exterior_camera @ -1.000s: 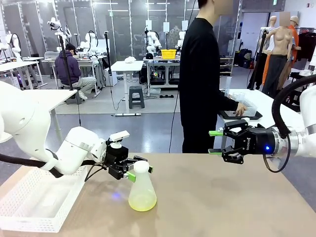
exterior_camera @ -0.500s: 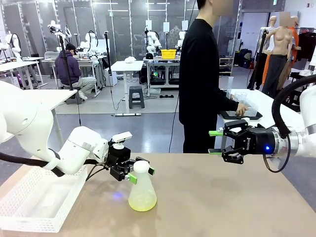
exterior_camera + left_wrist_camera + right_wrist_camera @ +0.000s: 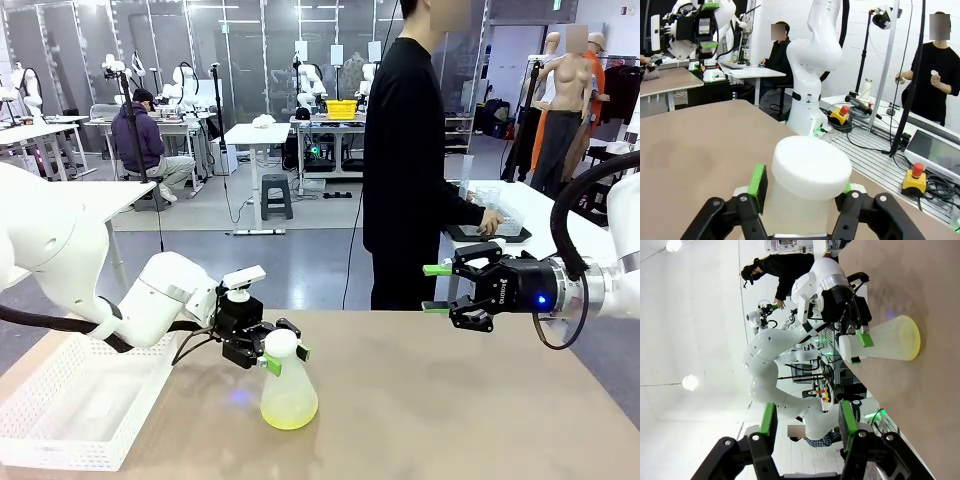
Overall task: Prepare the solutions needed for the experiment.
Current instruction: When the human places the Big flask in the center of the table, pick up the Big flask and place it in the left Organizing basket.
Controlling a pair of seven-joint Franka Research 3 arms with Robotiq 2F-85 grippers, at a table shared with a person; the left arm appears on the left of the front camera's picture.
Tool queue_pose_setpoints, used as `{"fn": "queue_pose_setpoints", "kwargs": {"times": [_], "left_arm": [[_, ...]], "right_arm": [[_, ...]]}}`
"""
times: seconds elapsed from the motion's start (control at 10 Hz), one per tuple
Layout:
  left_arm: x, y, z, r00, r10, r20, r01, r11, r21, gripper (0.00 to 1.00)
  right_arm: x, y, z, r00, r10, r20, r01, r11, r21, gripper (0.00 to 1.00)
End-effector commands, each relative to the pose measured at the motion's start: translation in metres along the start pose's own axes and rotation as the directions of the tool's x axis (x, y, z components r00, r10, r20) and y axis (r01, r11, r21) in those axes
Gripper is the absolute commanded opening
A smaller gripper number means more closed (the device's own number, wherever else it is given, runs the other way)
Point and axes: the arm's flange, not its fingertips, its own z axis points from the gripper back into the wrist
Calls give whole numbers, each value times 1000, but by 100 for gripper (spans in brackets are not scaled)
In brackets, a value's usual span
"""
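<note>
A conical flask (image 3: 288, 385) stands on the brown table left of centre, holding the solutions (image 3: 289, 409), a shallow layer of pale yellow-green liquid. My left gripper (image 3: 284, 354) is closing on the flask's white neck, just under the cap. In the left wrist view the white cap (image 3: 811, 167) sits between the green pads (image 3: 758, 180). My right gripper (image 3: 432, 288) hangs open in the air over the table's far right side, with nothing in it. The right wrist view shows its open fingers (image 3: 768, 421) and, farther off, the flask (image 3: 892, 339) between the left gripper's fingers.
A white perforated basket (image 3: 60, 420) sits at the table's left front corner. A person in black (image 3: 408, 150) stands beyond the far edge, turned to another table. Bare tabletop (image 3: 450, 400) stretches right of the flask.
My left gripper has edged a little to the right and its fingers have drawn in around the flask's neck. The flask and the right arm have stayed still.
</note>
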Motion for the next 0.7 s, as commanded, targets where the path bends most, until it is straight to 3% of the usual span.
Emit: {"fn": "queue_pose_setpoints", "kwargs": {"times": [0.0, 0.1, 0.2, 0.3, 0.4, 0.5, 0.6], "left_arm": [[-4, 5, 3, 1000, -20, 12, 21, 999, -47, 48], [-5, 6, 3, 1000, -12, 16, 13, 999, -45, 34], [-7, 8, 4, 1000, -1, 25, 2, 999, -34, 32], [-7, 10, 5, 999, 4, 44, -3, 999, -33, 19], [-6, 11, 5, 999, 6, 47, -5, 999, -32, 17], [-6, 11, 4, 999, 8, 45, -7, 1000, -30, 4], [-4, 9, 3, 999, 6, 36, -5, 1000, -29, 2]], "right_arm": [[0, 0, -1, 1000, 20, 6, -21, 1000, 15, 63], [0, 0, -1, 1000, 20, 6, -21, 1000, 15, 63], [0, 0, -1, 1000, 20, 6, -21, 1000, 15, 63], [0, 0, -1, 1000, 20, 6, -21, 1000, 15, 63], [0, 0, -1, 1000, 20, 6, -21, 1000, 15, 63], [0, 0, -1, 1000, 20, 6, -21, 1000, 15, 63], [0, 0, -1, 1000, 20, 6, -21, 1000, 15, 63]]}}
